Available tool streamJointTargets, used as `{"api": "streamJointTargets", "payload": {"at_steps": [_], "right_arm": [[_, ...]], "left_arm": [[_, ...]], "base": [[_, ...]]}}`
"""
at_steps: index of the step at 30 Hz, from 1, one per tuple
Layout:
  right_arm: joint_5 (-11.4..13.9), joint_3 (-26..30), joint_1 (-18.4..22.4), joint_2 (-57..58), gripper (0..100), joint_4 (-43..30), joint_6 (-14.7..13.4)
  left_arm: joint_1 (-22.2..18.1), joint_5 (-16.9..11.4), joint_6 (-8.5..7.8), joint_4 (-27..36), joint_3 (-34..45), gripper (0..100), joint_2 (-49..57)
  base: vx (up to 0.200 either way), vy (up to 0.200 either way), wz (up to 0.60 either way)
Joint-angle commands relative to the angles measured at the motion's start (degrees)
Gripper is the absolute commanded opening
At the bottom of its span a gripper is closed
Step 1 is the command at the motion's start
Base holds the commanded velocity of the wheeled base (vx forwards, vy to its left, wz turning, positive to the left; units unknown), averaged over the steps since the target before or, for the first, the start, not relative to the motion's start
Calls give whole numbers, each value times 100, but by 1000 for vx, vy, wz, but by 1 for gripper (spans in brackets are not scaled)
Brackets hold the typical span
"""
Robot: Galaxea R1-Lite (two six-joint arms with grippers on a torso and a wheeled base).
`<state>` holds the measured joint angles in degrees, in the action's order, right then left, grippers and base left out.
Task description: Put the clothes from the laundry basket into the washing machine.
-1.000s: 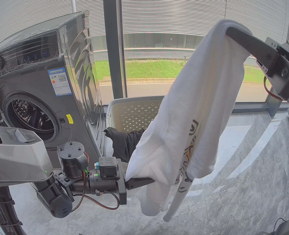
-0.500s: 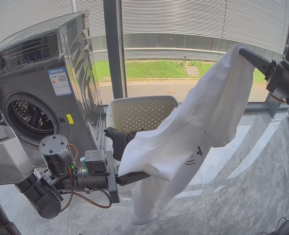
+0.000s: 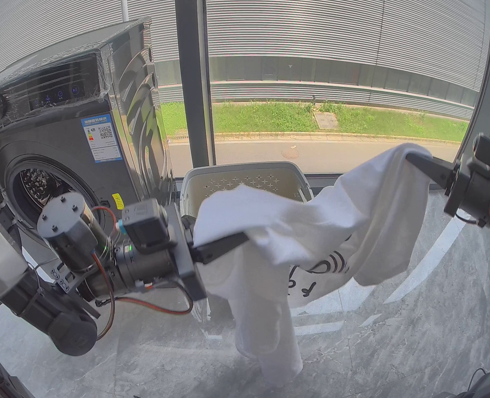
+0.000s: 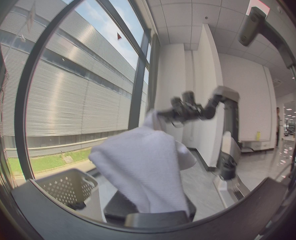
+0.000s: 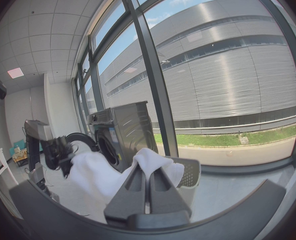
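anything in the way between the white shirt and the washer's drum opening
No separate object does. The drum opening of the grey front-loading washing machine is uncovered; only the left arm's own wrist overlaps it in the head view. The white printed t-shirt hangs between the left end effector and right end effector.

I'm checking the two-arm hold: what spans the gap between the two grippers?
In the head view, the white T-shirt stretches from the left gripper to the right gripper, sagging in front of the laundry basket.

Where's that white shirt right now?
In the head view the white shirt hangs in the air between the left tool and the right tool, in front of the laundry basket, right of the washing machine.
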<state>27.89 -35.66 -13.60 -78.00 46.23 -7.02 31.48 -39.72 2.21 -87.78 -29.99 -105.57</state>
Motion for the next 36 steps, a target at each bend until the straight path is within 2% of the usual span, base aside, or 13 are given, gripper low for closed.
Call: {"api": "streamJointTargets", "payload": {"at_steps": [1,6,7,10,15,22,25,28,31,32,34,35,36], "right_arm": [[15,797,-283,452,0,0,-1],[32,1026,-274,487,0,0,-10],[76,1096,-274,487,100,0,-1],[243,1307,-248,478,100,0,17],[243,1667,-99,461,100,0,-10],[190,2036,-19,390,100,-44,-1],[-47,2388,156,232,100,-61,8],[-443,2625,262,118,100,-61,-1],[-478,2476,271,65,100,-61,-1],[-443,2423,244,65,100,-61,8],[-73,2230,51,48,100,-52,69],[-3,2203,16,48,100,-52,87],[392,2072,-178,4,100,-52,192]], "left_arm": [[342,518,412,-19,-833,0,124],[553,614,421,-2,-1044,0,133],[553,649,421,25,-1114,0,133],[561,755,421,209,-1360,0,142],[553,1019,439,385,-1694,0,142],[553,1080,588,736,-2213,0,212],[553,1133,588,1009,-2477,0,283],[561,1203,588,1202,-2582,0,406],[561,1212,588,1211,-2565,0,388],[561,1212,588,1211,-2565,0,388],[605,1230,588,1220,-2573,0,379],[623,1230,588,1220,-2573,0,379],[711,1238,588,1237,-2573,0,388]], "base": [[0,0,0],[0,0,0],[0,0,0],[0,0,0],[0,0,0],[0,0,0],[0,0,0],[0,0,0],[0,0,0],[0,0,0],[0,0,0],[0,0,0],[0,0,0]]}}
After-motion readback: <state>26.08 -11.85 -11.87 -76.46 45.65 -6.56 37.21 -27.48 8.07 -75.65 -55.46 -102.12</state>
